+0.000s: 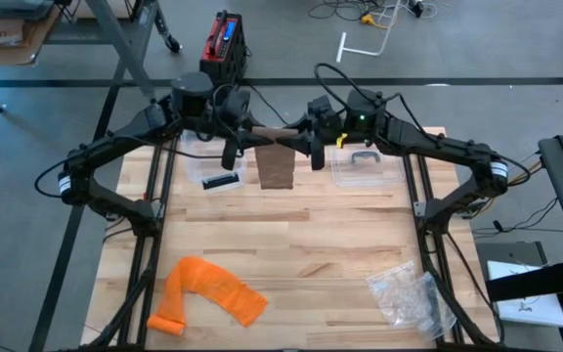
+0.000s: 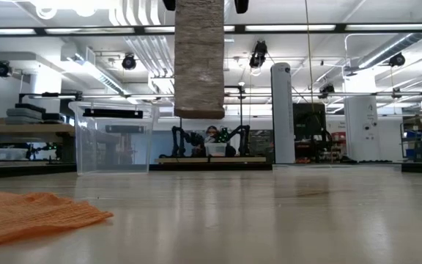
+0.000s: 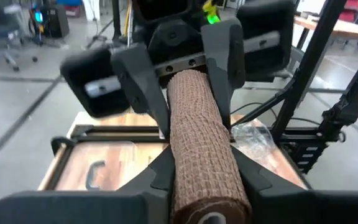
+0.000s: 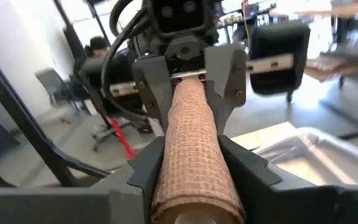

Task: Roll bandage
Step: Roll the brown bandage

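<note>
**A:** Where is the bandage, and what has hold of it?

**B:** The brown bandage (image 1: 276,161) is held in the air between the two pincers, above the far middle of the wooden table (image 1: 291,244). The left gripper (image 1: 235,137) clasps one end of the rolled part and the right gripper (image 1: 311,140) clasps the other end. They face each other tip to tip, with the roll lying level between them like a bar.

**A:** How are the fingers set?

**B:** In the left wrist view, the left gripper's two dark fingers (image 3: 160,171) press against both sides of the roll (image 3: 201,149), narrowed onto it. In the right wrist view, the right gripper's fingers (image 4: 148,165) likewise sit against both sides of the roll (image 4: 191,149). Each view shows the opposite pincer closed around the far end.

**A:** Is any of it unrolled?

**B:** Yes. A flat strip hangs straight down from the roll, below both pincers. In the low view the strip (image 2: 199,59) hangs free, its lower edge above the tabletop and not touching it.

**A:** What else is near the pincers?

**B:** A clear lid with a grey handle sits on the table just beneath and beyond the right pincer. A clear plastic box with a black piece on its side stands below the left one. An orange mesh cloth (image 1: 208,291) and a clear plastic bag (image 1: 409,293) lie well apart from both, at the near edge.
</note>
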